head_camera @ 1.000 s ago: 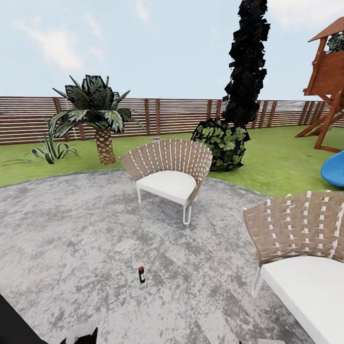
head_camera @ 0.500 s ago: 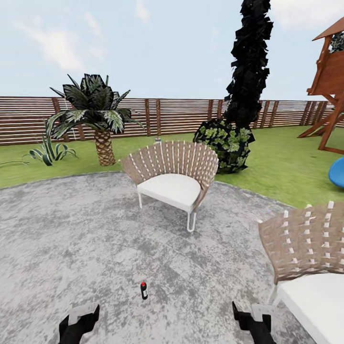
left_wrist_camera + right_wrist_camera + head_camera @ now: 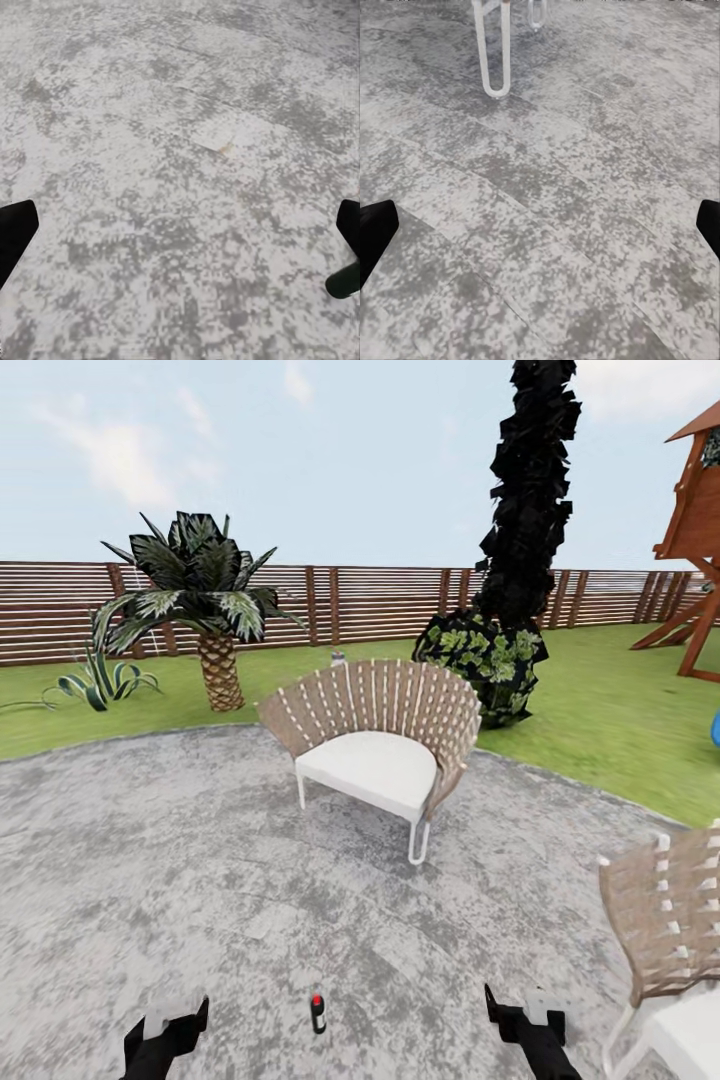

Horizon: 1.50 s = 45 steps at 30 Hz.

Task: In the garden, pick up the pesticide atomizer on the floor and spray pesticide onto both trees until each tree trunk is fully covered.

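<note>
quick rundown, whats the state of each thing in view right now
small dark pesticide atomizer with a red top: upright on the grey paving, between the grippers, unheld
left gripper: open, empty, low over the paving
right gripper: open, empty, low over the paving
woven tan chair with white cushion: upright, unoccupied
second woven chair: upright, partly cut off by the frame edge

Fenced garden: lawn, paving, wicker chairs.

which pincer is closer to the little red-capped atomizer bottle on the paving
Left, though not by much. The atomizer bottle stands on the grey paving between the two; the left pincer sits somewhat nearer on its one side, the right pincer farther off on the other. Neither touches it.
</note>
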Motion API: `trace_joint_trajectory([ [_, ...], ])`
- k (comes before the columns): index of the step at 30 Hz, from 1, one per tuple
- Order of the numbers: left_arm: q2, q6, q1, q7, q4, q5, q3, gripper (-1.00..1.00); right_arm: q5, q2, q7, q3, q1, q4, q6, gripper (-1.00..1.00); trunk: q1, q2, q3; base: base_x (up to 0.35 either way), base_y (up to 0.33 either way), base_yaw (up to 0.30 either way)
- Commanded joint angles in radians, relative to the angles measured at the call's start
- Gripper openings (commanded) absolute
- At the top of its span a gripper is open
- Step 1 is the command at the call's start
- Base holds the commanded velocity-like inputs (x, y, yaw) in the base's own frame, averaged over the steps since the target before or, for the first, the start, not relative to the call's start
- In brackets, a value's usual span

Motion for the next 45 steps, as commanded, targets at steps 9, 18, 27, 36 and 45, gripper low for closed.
trace_joint_trajectory([
  [9,-0.001,-0.010,-0.001,0.001,0.000,0.006,-0.002,1.00,0.000,0.000,0.000,-0.001,-0.001,0.000,-0.003,1.00,0.000,0.000,-0.001,0.280,0.199,-0.178],
  [18,-0.001,-0.014,-0.001,0.001,0.000,0.004,-0.001,1.00,0.000,0.000,0.000,-0.001,-0.001,0.000,-0.003,1.00,0.000,0.000,-0.001,0.027,0.020,-0.266],
  [27,0.000,-0.015,-0.001,0.001,-0.001,0.005,0.000,1.00,0.000,0.000,0.000,-0.001,-0.001,0.000,-0.003,1.00,0.000,0.000,-0.001,-0.015,0.013,-0.267],
  [36,0.000,-0.016,-0.001,0.001,-0.001,0.005,0.000,1.00,0.000,0.001,0.000,-0.001,-0.001,0.001,-0.003,1.00,0.000,0.000,-0.001,-0.157,0.140,-0.267],
  [45,0.000,-0.016,-0.001,0.001,-0.001,0.004,0.000,1.00,0.000,0.000,0.003,-0.001,-0.001,0.000,-0.002,1.00,0.000,0.000,-0.004,-0.006,0.006,-0.252],
])
